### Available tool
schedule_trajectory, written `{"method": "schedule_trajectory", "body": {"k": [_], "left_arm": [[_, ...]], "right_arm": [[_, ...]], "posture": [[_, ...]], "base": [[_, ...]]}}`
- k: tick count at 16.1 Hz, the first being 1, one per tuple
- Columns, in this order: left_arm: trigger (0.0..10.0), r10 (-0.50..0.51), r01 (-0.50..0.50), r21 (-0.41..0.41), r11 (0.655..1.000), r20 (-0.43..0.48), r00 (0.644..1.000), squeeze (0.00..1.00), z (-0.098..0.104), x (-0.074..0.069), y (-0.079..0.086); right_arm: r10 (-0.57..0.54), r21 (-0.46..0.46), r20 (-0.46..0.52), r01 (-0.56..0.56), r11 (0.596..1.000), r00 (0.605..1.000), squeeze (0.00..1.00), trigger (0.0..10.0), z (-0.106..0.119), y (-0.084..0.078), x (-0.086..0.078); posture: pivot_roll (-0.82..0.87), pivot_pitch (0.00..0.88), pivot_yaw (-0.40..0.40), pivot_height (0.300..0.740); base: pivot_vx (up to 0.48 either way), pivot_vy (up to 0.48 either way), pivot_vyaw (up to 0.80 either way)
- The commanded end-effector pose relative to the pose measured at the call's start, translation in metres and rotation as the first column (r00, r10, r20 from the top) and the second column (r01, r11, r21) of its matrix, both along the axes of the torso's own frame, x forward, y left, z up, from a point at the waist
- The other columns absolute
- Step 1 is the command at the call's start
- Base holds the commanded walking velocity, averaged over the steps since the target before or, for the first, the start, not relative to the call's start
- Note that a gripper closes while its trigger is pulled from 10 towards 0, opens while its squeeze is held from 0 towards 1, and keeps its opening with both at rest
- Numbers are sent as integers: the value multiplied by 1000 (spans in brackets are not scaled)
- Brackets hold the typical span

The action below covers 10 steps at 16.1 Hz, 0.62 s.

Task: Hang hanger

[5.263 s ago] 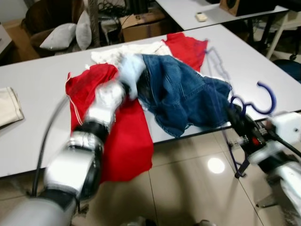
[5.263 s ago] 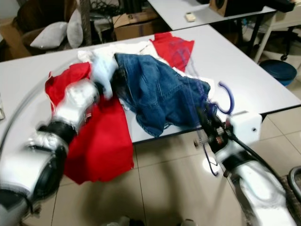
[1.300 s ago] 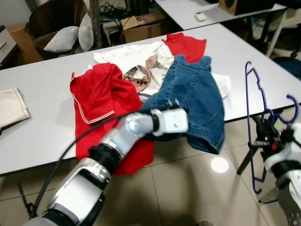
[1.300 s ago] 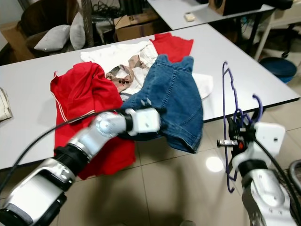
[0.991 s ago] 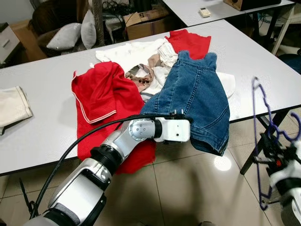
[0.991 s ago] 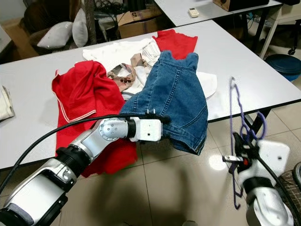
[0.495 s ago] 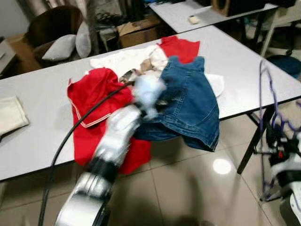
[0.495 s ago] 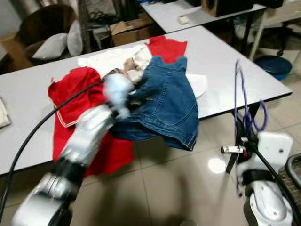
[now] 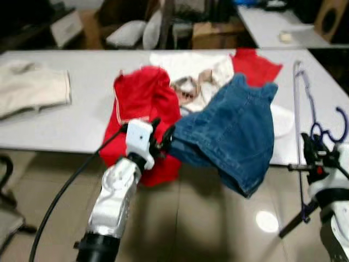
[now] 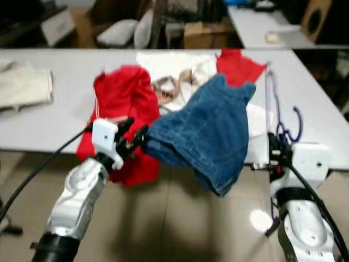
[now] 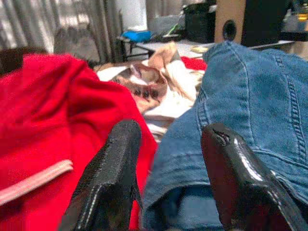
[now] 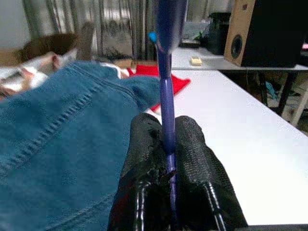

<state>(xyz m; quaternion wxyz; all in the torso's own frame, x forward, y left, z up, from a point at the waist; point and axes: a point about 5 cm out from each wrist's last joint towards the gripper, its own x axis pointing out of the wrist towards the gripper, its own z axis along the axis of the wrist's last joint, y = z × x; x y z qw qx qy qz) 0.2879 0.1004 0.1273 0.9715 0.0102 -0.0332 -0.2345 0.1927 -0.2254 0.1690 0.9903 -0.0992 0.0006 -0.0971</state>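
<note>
Purple wire hanger (image 9: pixel 299 109), thin and upright, clamped in right pincer (image 12: pixel 167 144).

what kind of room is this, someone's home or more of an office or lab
Probably an office or lab-like workroom, though I can't be sure: long white tables, a loudspeaker on a far table, a cardboard box and cushions behind the clothes pile.
</note>
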Motion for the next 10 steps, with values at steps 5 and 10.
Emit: {"method": "schedule_trajectory", "body": {"k": [5, 10], "left_arm": [[10000, -19, 19, 17, 1000, -37, 999, 0, 3, -12, 6], [10000, -37, 40, 36, 999, -86, 996, 0, -10, -29, 7]], "right_arm": [[-19, 26, -45, 20, 999, 999, 0, 10000, -8, 9, -9], [-78, 93, -112, 88, 992, 991, 0, 10000, -23, 8, -40]], "posture": [[-118, 59, 70, 740], [-137, 37, 101, 740]], "base": [[0, 96, 0], [0, 0, -480]]}}
